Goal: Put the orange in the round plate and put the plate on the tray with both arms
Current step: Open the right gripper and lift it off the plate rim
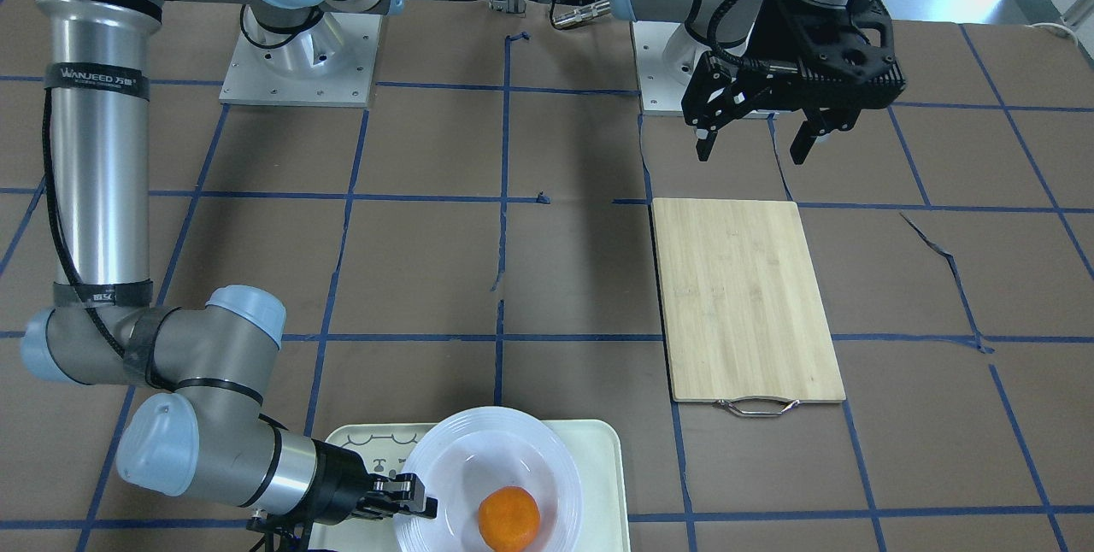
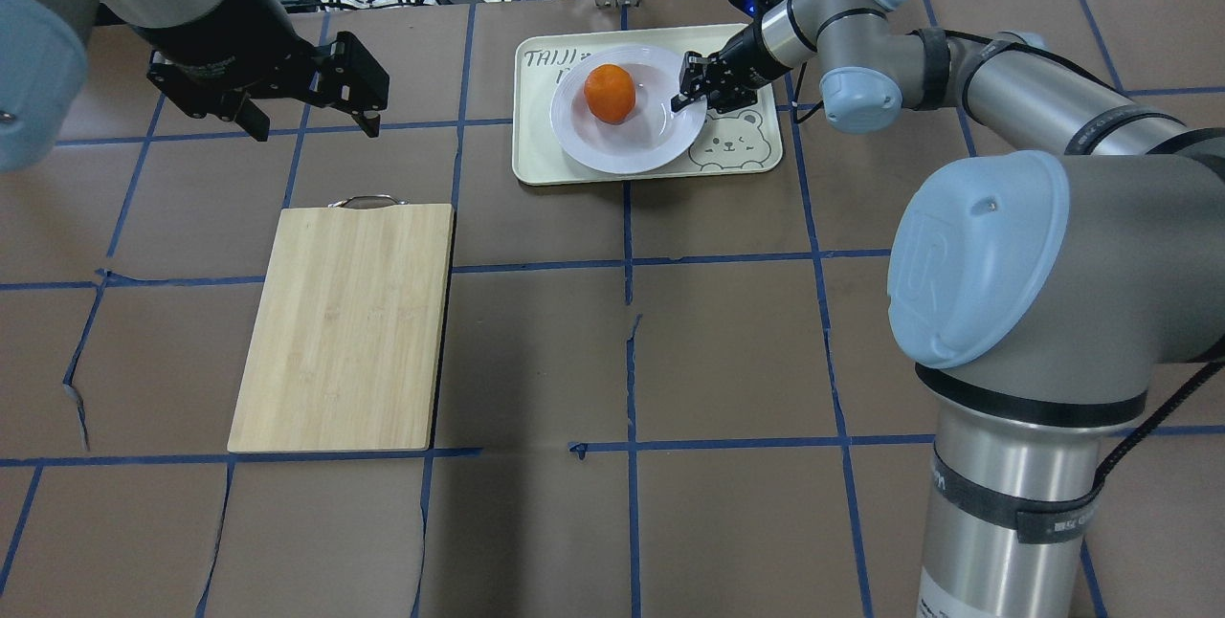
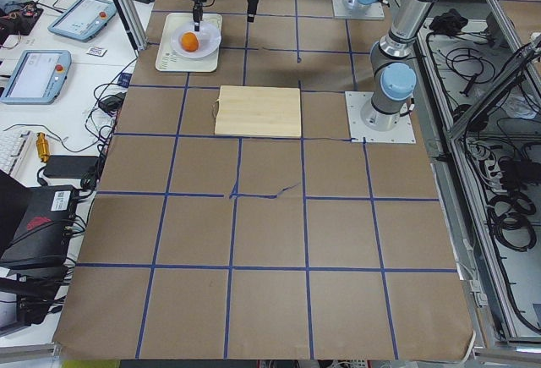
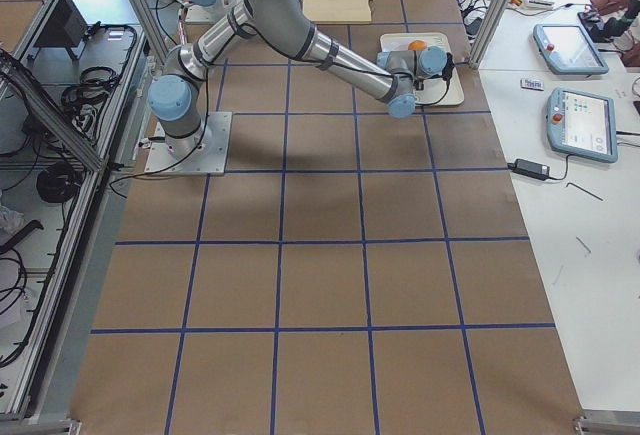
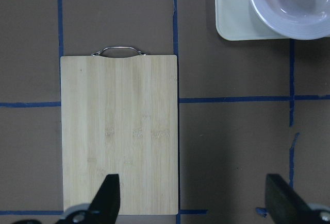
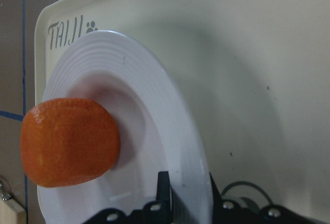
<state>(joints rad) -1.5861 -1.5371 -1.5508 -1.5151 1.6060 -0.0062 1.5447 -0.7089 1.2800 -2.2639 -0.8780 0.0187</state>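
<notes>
The orange (image 2: 610, 93) (image 1: 508, 519) (image 6: 69, 141) lies in the sunken centre of the white round plate (image 2: 632, 144) (image 1: 479, 449) (image 6: 154, 105). The plate sits on the cream tray (image 2: 536, 159) (image 1: 598, 449) (image 6: 232, 54) at the table's far middle. My right gripper (image 2: 691, 87) (image 1: 419, 505) (image 6: 185, 203) is shut on the plate's right rim, one finger on each side of it. My left gripper (image 2: 316, 128) (image 1: 752, 152) (image 5: 193, 203) hangs open and empty high above the bamboo board.
A bamboo cutting board (image 2: 345, 326) (image 1: 744, 296) (image 5: 118, 131) with a metal handle lies on the robot's left half. Brown paper with blue tape lines covers the table. Cables and tablets lie past the far edge.
</notes>
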